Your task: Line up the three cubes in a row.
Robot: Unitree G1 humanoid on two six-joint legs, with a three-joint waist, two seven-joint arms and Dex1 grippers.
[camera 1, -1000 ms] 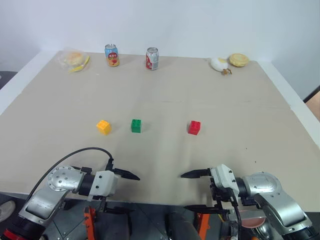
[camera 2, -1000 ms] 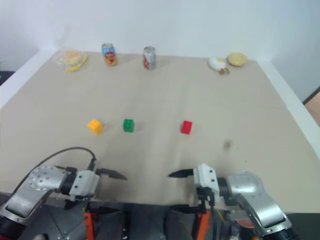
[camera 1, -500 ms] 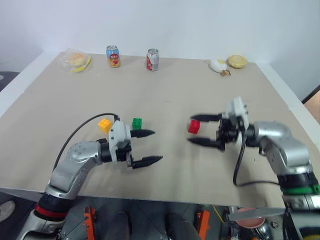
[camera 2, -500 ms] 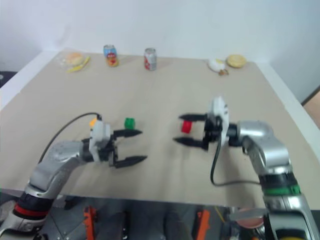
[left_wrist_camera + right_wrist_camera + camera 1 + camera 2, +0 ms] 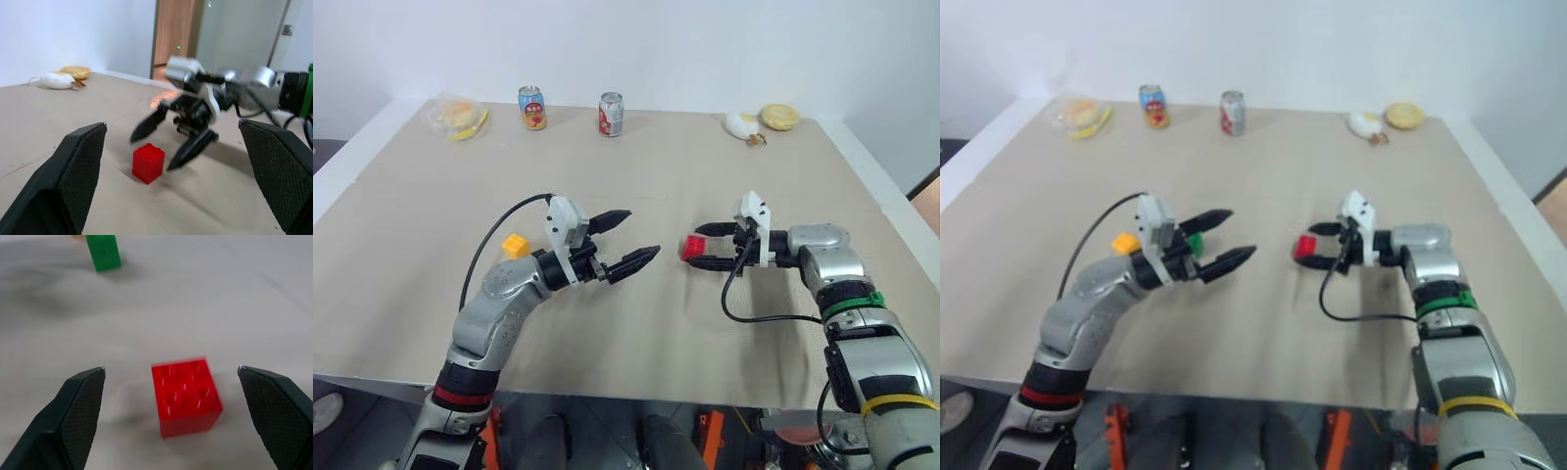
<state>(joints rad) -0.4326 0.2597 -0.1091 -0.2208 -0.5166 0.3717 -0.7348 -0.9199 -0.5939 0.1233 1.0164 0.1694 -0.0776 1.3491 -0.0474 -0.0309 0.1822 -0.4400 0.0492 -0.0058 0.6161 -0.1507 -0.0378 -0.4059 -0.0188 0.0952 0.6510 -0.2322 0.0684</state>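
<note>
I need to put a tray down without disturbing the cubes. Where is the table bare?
Bare: the wide band between the cans at the far edge and the cubes, and the near strip of the table. Crowded: mid-table, where the left gripper hangs near the green cube and the right gripper flanks the red cube.

Three cubes sit mid-counter (image 5: 636, 392): the left cube (image 5: 515, 245) is farthest left, the middle cube (image 5: 1195, 241) just right of it, behind the left end effector (image 5: 625, 240), and the right cube (image 5: 692, 248) well apart to the right, between the fingers of the right end effector (image 5: 702, 247). Along the far edge stand two cans (image 5: 532, 108) left of centre, with food items (image 5: 460, 116) at both far corners.
</note>
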